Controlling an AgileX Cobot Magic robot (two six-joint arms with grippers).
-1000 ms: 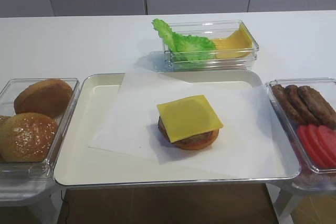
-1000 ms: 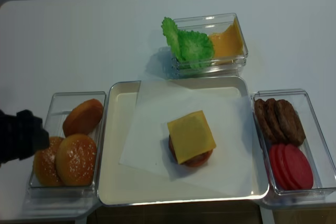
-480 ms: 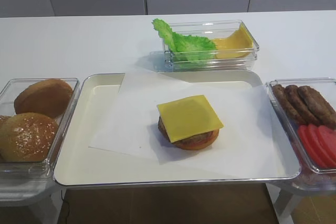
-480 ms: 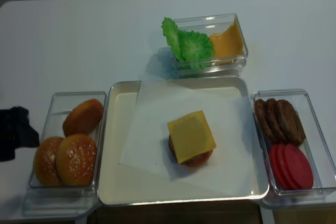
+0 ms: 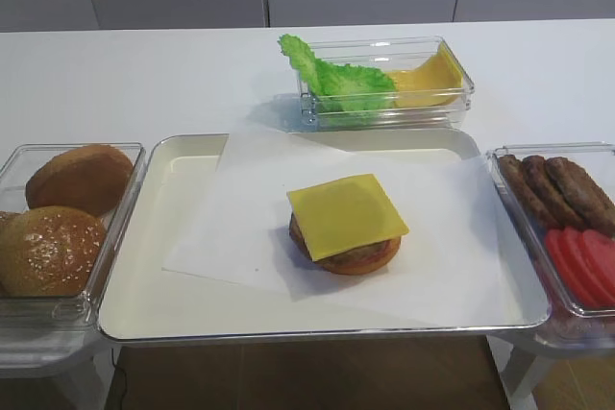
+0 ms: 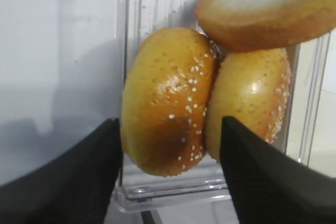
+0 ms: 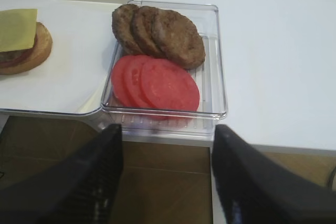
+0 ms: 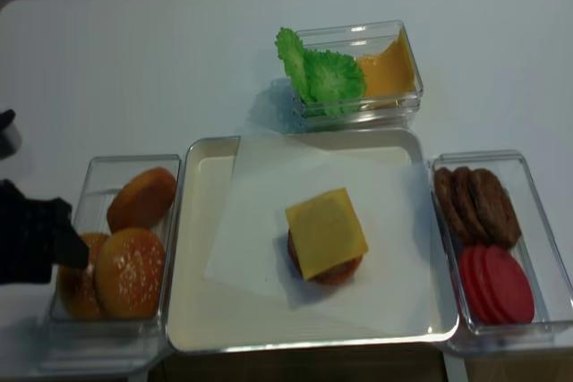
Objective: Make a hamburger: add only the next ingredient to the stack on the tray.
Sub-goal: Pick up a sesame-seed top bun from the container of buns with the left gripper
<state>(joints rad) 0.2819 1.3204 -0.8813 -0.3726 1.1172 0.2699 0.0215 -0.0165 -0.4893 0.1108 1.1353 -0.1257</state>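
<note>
The stack, a bun base, patty and yellow cheese slice, sits on paper in the tray. Two sesame bun tops lie in the left clear container. My left gripper hangs over the left bun top, which lies between its open fingers in the left wrist view. The other bun top is beside it, under a smooth bun half. My right gripper is open and holds nothing, just off the table's front edge below the right container.
At the back stands a clear container with lettuce and cheese. The right container holds brown patties and tomato slices. White table lies beyond the tray.
My left gripper drew back to the left, then came right again and lower over the left sesame bun top. The stack and the containers have not moved.
</note>
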